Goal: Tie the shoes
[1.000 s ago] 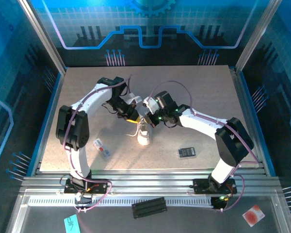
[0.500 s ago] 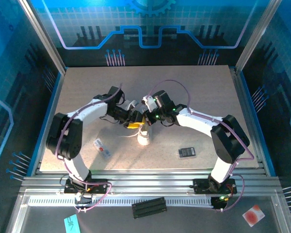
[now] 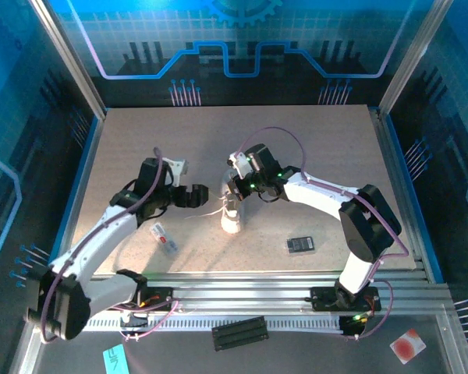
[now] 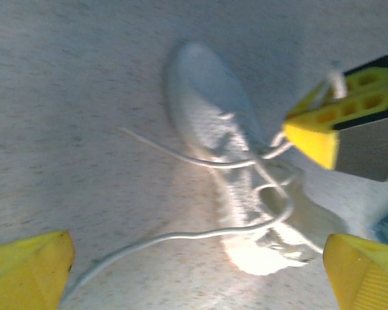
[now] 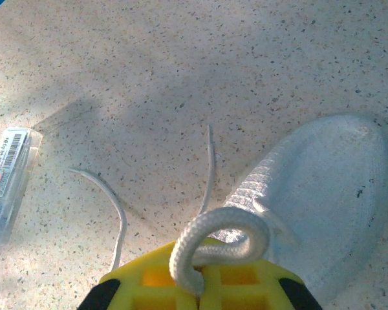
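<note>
1. The overhead view is sharp and evenly bright. Blue light tints the enclosure walls (image 3: 47, 117), and the arms cast faint, soft shadows on the table (image 3: 320, 140).
2. The left wrist view is smeared across the table and shoe. The sneaker (image 4: 207, 110) burns out to white glare at its lower end, and the left gripper's yellow fingertips (image 4: 26, 268) are fairly sharp.
3. The right wrist view is crisp on the table's speckle, with a broad soft shadow across the upper half. The lace loop (image 5: 220, 232) nearest the lens is slightly soft.
</note>
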